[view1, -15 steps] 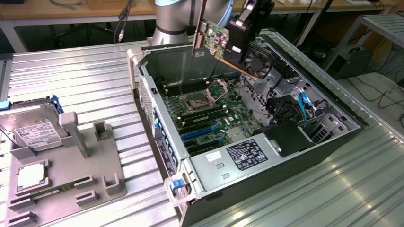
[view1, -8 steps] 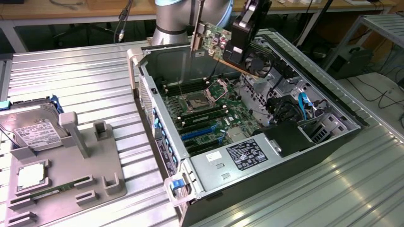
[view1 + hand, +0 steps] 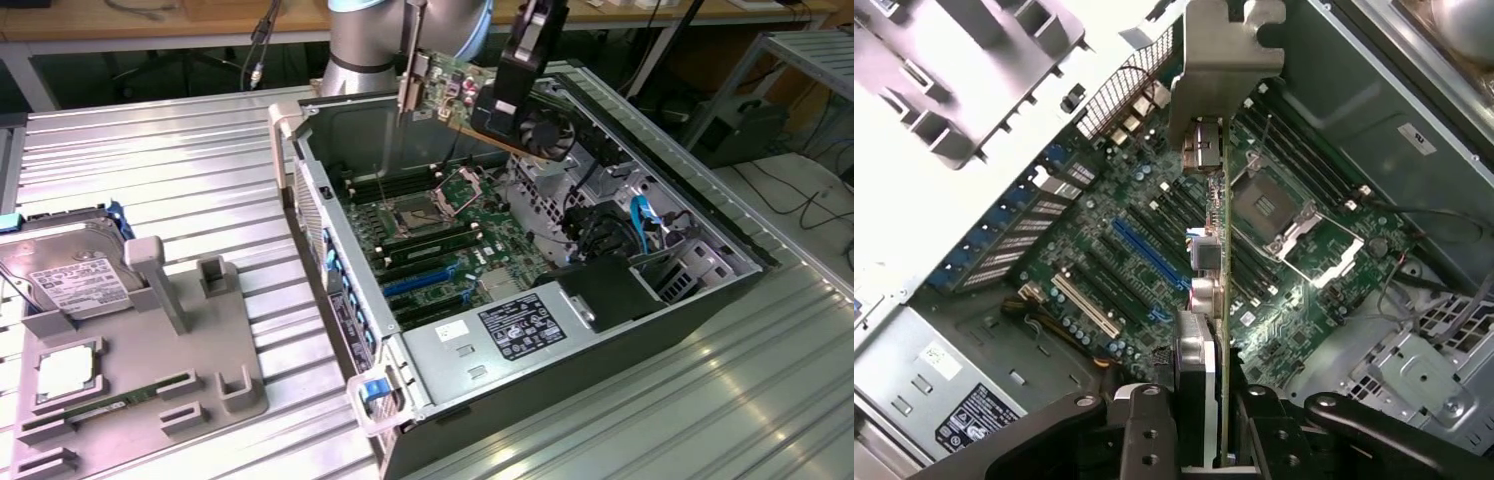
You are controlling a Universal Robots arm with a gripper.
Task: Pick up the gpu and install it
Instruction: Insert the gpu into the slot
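Ribbed metal table (image 3: 160,170), open case (image 3: 534,420) — above its motherboard (image 3: 454,250), end effector (image 3: 1209,440) clamps the gpu (image 3: 451,85).

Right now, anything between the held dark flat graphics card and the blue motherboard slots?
Nothing visible. The black gripper holds the dark flat graphics card with pale metal bracket in open air over the open grey computer case; the long blue slots lie bare on the green motherboard.

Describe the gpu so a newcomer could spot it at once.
Find the open computer case. Above its motherboard the tool grips the gpu in mid-air. It is a thin green card with black fan and pale bracket, unlike the boxy hard drive at the exterior view's left.
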